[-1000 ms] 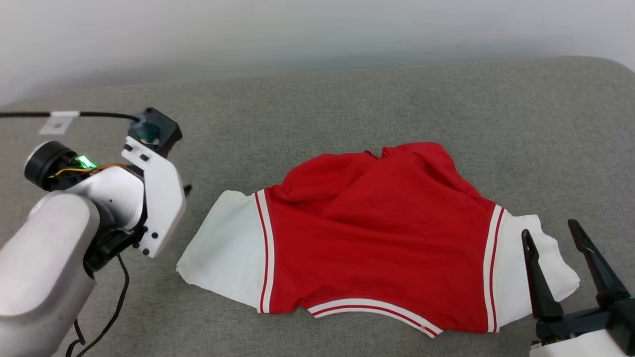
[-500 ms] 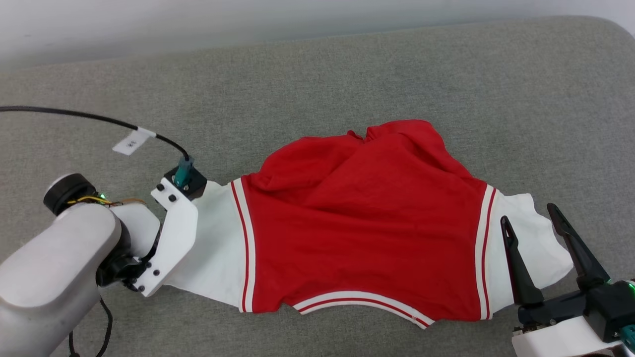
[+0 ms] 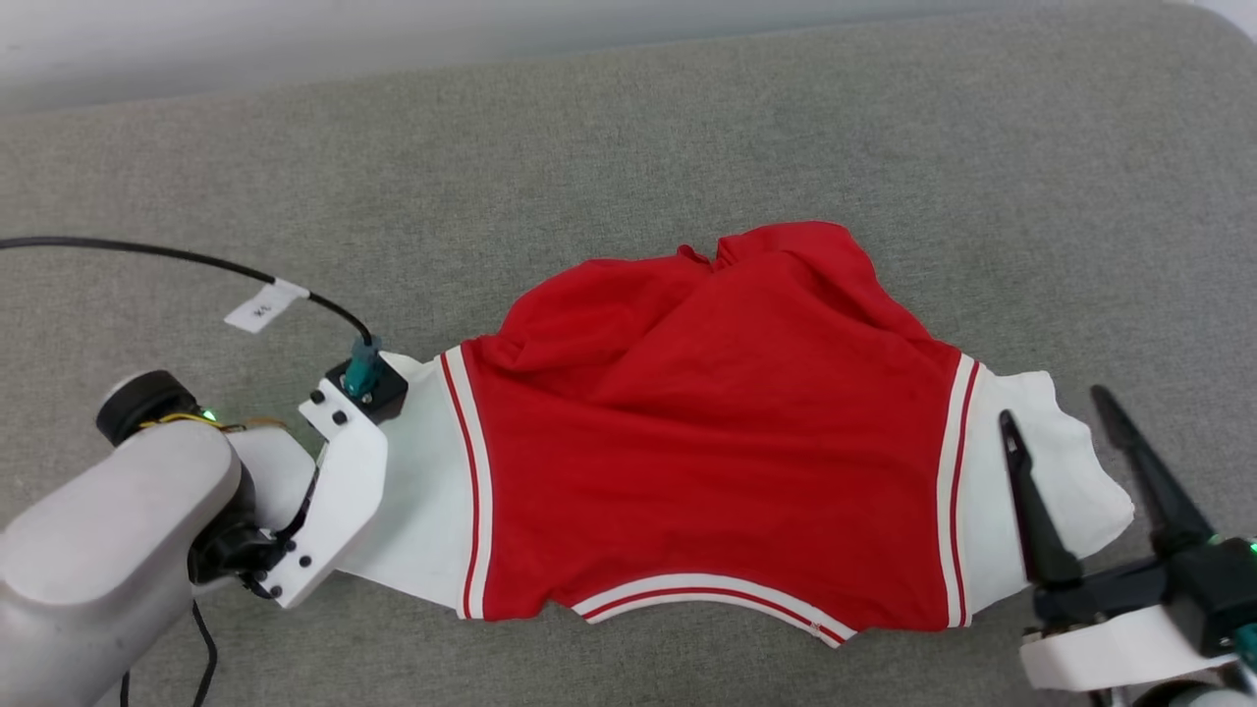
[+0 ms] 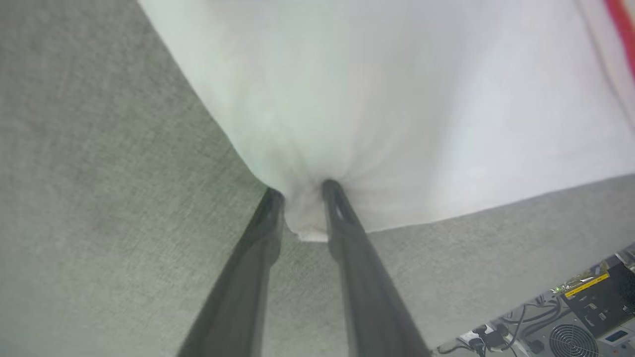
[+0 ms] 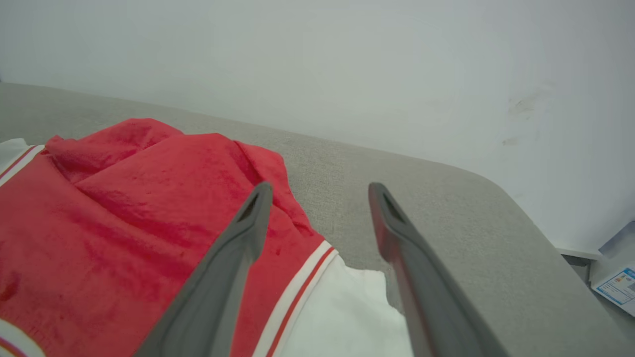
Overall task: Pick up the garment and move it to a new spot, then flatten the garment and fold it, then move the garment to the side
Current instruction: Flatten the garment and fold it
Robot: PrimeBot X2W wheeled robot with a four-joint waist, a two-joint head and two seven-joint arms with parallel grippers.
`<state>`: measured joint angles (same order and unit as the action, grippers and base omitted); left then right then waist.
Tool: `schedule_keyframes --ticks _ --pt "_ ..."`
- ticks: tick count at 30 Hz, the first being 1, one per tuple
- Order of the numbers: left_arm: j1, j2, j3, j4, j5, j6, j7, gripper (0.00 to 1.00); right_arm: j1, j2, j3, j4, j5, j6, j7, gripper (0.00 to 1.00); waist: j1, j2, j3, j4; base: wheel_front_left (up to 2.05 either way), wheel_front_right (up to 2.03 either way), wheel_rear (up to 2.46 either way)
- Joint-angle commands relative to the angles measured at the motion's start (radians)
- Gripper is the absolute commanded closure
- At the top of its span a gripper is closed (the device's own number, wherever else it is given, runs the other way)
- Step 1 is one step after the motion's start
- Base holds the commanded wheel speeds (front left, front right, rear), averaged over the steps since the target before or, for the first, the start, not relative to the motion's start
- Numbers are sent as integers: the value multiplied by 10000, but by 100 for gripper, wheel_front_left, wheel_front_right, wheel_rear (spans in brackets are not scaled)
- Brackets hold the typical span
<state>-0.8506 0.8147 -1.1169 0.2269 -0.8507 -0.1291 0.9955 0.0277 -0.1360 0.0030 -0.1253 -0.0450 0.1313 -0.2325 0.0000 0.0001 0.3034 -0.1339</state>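
The garment [image 3: 707, 442] lies spread mostly flat on the grey table, its plain red side up, with a white sleeve at each end and striped trim along the near hem. In the left wrist view my left gripper [image 4: 302, 191] is shut on the corner of the left white sleeve [image 4: 397, 99], and the cloth puckers between the fingertips. In the head view the left wrist mount [image 3: 344, 471] covers those fingers. My right gripper [image 3: 1053, 407] stands open over the right white sleeve, with nothing between its fingers [image 5: 321, 187]. The red body [image 5: 124, 198] lies to its left.
The padded grey table top [image 3: 687, 128] runs back to a pale wall. A black cable with a white tag [image 3: 260, 302] trails from my left wrist across the table. The table's rounded right corner [image 5: 521, 223] is near my right gripper. Electronics [image 4: 585, 317] sit on the floor below the near edge.
My left arm has come down onto the left sleeve and its fingers have closed on the sleeve's corner. The head camera has tilted. The right gripper stays open by the right sleeve.
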Motion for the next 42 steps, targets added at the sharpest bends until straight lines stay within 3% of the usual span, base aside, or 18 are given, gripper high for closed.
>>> schedule_keyframes --ticks 1,5,8,12,18,23,26,29,42 --pt "365 -90 -326 256 -51 8 -120 100 -120 -139 -125 -4 16 -11 19 0 0 -1 -126 40 0 0 0" --pt "235 111 -333 194 -290 6 -670 100 -357 -831 -600 -169 120 -11 330 0 0 -1 -562 147 0 0 0" --pt "234 249 -243 97 -479 8 -1035 100 -512 -1635 -815 -275 577 -9 1241 0 0 -1 -863 226 0 0 0" --pt "322 331 -200 -81 -710 7 -1438 100 -771 -3441 -245 -283 2026 -9 3703 0 0 -1 -1087 330 0 0 0" --pt "281 326 -302 -356 -713 7 -1721 100 -1256 -6166 940 -432 5339 -9 8027 0 0 -1 -1048 500 0 0 0" --pt "-40 235 -397 -566 -586 7 -1811 100 -1741 -7403 1591 86 7318 -9 10574 0 0 -1 -777 720 0 0 0" --pt "-253 182 -448 -673 -529 7 -1842 100 -1986 -7659 1911 536 7934 -9 11491 0 0 -1 -555 889 0 0 0" --pt "-469 156 -483 -785 -493 7 -1873 100 -2156 -7447 2103 1082 8361 -9 11875 0 0 -1 -341 1038 0 0 0" --pt "-1041 249 -701 -964 -477 7 -2110 100 -2742 -6555 3590 2989 8588 -9 11079 0 0 -1 424 1373 0 0 0"
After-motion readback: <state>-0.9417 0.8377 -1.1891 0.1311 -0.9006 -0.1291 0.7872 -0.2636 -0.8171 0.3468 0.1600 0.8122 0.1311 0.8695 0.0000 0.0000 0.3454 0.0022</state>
